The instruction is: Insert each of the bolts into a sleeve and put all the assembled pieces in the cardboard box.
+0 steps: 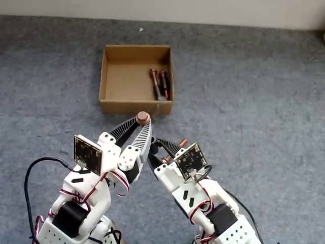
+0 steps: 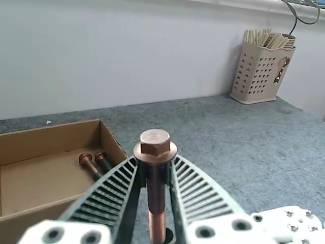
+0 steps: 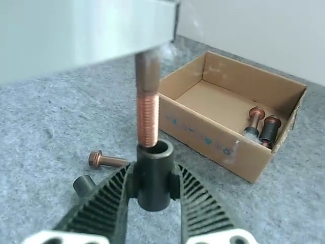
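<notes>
Here, the bolt meets the sleeve in front of the box

The left claw (image 2: 156,163) is narrow and clamps a copper bolt (image 2: 155,147) just below its hexagonal head. The bolt stands upright, head up and thread down. The right claw (image 3: 154,173) is also narrow and grips a dark sleeve (image 3: 154,185) by its sides, upright with the opening upward. The threaded end of the bolt is right at this opening, directly above the sleeve. Whether it is already inside, I cannot tell.

On the grey carpet (image 1: 244,91) near the right claw lie a loose bolt (image 3: 106,160) and, beside it, a loose sleeve (image 3: 84,185). Both are apart from the claw.

The cardboard box (image 1: 135,107) stands just beyond both claws, and nothing is between them and it. Two assembled pieces (image 1: 159,84) lie side by side in it, against one side wall. A perforated basket (image 2: 261,66) with wooden sticks stands far off by the wall.
</notes>
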